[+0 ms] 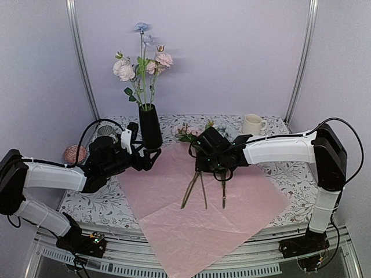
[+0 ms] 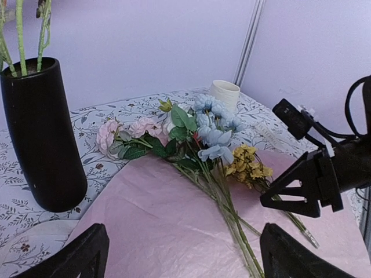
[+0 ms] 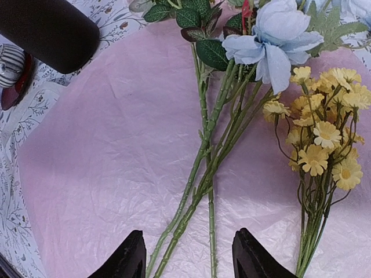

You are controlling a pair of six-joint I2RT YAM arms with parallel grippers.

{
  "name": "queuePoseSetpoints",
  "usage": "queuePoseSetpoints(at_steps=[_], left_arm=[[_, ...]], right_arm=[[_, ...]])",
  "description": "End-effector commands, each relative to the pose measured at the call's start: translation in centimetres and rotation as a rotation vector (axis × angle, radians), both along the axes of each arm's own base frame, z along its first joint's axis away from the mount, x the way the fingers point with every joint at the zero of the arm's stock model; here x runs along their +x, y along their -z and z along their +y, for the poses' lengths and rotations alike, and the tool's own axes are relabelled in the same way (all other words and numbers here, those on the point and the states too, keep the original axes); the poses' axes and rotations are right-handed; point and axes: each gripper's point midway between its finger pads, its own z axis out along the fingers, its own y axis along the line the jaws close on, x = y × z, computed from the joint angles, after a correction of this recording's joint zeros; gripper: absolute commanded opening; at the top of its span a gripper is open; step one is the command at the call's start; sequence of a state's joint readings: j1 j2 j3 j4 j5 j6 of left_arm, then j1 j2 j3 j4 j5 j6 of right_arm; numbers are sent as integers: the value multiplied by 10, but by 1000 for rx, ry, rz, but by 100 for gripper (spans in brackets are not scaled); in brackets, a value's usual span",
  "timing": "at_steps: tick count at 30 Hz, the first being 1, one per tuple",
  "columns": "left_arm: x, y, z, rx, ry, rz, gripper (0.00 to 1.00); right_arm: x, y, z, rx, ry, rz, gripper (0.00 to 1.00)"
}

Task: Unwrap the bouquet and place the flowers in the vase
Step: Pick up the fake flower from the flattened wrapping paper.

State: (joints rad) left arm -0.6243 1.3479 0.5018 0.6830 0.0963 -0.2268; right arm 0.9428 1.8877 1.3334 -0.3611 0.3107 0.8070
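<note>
— Far right?
— Cream ceramic mug [image 1: 253, 124], upright, handle turned right, on white tablecloth printed with grey leaves [image 1: 278, 169].
— Left edge?
— Round pink ribbed ball [image 1: 74, 153]; striped grey cup [image 1: 106, 132] near it, further back.

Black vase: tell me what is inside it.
Several green stems stand in the black vase, carrying pink and white roses and pale blue blooms above its mouth. Its opaque wall hides their lower ends and anything else inside.

bare wrapping paper [image 1: 191, 231] at front, a few thin stems at mouth of vase [image 1: 150, 128]
</note>
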Motion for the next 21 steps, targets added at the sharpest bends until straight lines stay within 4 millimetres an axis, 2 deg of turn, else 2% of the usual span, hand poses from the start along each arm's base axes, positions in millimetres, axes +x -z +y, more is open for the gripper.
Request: queuePoseSetpoints(at_steps=[1, 8, 17, 21], left_arm=[[-2, -5, -7, 16, 19, -40, 93], [-10, -13, -10, 2, 44, -58, 93], [-13, -18, -9, -2, 47, -73, 93], [-14, -20, -9, 1, 48, -79, 93]], right_arm=[[-8, 15, -8, -32, 72, 100, 52], [11, 18, 3, -6, 134, 116, 47], [28, 41, 19, -1, 139, 151, 43], [36, 47, 26, 9, 134, 156, 38]])
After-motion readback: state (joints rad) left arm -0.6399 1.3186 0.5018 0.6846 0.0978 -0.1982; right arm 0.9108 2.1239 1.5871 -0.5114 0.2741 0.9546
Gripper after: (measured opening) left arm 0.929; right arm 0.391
